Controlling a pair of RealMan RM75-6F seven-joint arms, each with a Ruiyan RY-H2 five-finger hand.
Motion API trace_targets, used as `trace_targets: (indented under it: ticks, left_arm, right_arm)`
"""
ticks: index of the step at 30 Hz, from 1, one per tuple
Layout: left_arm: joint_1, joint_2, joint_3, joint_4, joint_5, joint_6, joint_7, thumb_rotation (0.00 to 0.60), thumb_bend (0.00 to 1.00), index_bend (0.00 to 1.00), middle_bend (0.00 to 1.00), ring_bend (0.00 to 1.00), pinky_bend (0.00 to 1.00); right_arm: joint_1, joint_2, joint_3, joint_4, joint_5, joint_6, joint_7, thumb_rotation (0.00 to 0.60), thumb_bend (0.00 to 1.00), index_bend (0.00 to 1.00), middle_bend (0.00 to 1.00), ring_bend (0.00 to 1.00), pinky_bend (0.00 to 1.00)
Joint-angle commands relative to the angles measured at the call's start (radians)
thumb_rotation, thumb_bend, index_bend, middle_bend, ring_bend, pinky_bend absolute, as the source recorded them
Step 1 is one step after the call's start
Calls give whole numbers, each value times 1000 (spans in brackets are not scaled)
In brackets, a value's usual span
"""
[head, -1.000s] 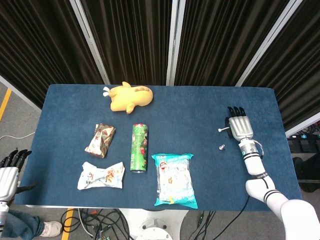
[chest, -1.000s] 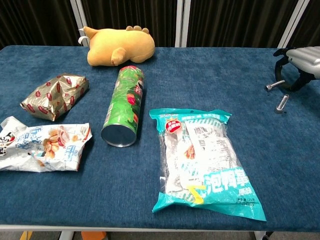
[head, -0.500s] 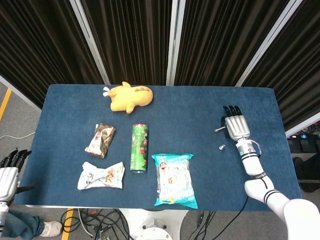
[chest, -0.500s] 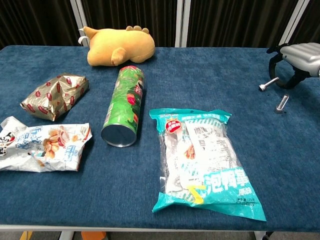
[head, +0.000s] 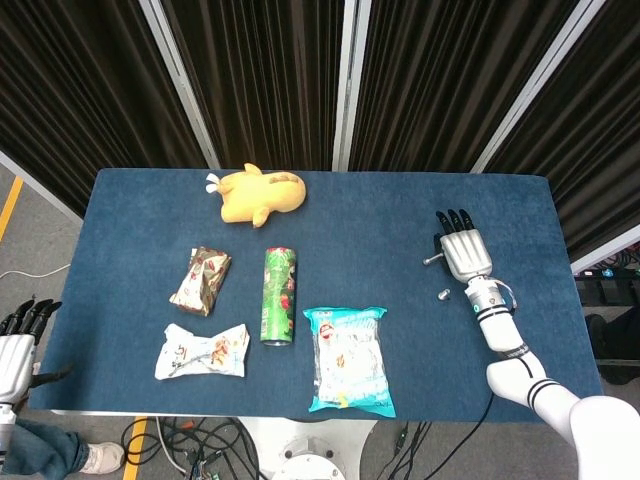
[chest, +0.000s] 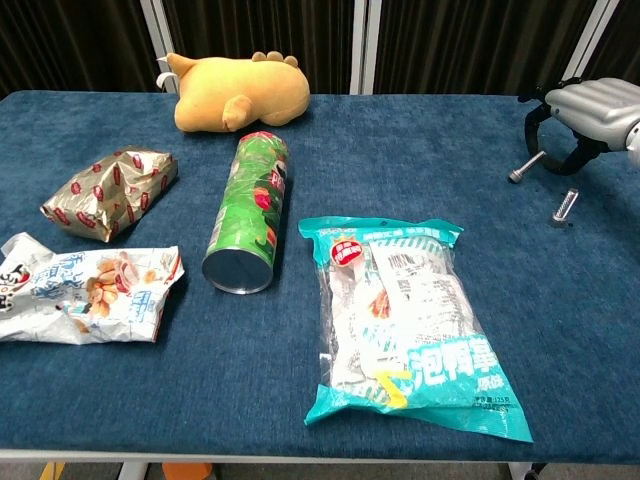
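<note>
Two hands: yours.
Right hand (head: 463, 252): fingers pinching small silver metal bolt (chest: 524, 166), above blue cloth table (head: 400, 220).
Left hand (head: 17, 350): fingers spread, beside table.

Even, bright overhead light falls on the blue surface (head: 380, 215), leaving only thin soft shadows under things. Glare streaks the clear snack bag (chest: 405, 315) near its front edge. Both views are sharp; the curtains behind stay dark.

1. right hand (head: 463, 254): silver ribbed back, black fingers (head: 451, 218).
2. right forearm (head: 500, 331): white shell, black ring bands, thin cable at the wrist.
3. left hand (head: 17, 345): same silver-and-black build.
</note>
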Motion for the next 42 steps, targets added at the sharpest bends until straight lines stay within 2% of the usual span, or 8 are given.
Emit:
trace_targets:
  ticks: [1, 29, 34, 42]
  left_arm:
    - [0, 0, 0, 1, 0, 0, -1, 600, 9, 144, 123, 51, 167]
    - [8, -6, 0, 18, 1, 7, -21, 600, 9, 143, 123, 52, 166]
    - [10, -6, 0, 19, 0, 8, -22, 600, 9, 143, 123, 51, 167]
    - [10, -6, 1, 22, -1, 6, -25, 600, 9, 143, 123, 51, 167]
  right_arm:
    - [2, 3, -4, -7, -5, 6, -11, 600, 318, 599, 80, 0, 0]
    - [15, 15, -38, -52, -50, 48, -133, 600, 317, 596, 83, 0, 0]
    - [15, 15, -39, -53, -46, 41, -142, 600, 316, 522, 83, 0, 0]
    - [16, 17, -35, -57, -40, 36, -135, 600, 285, 334, 71, 0, 0]
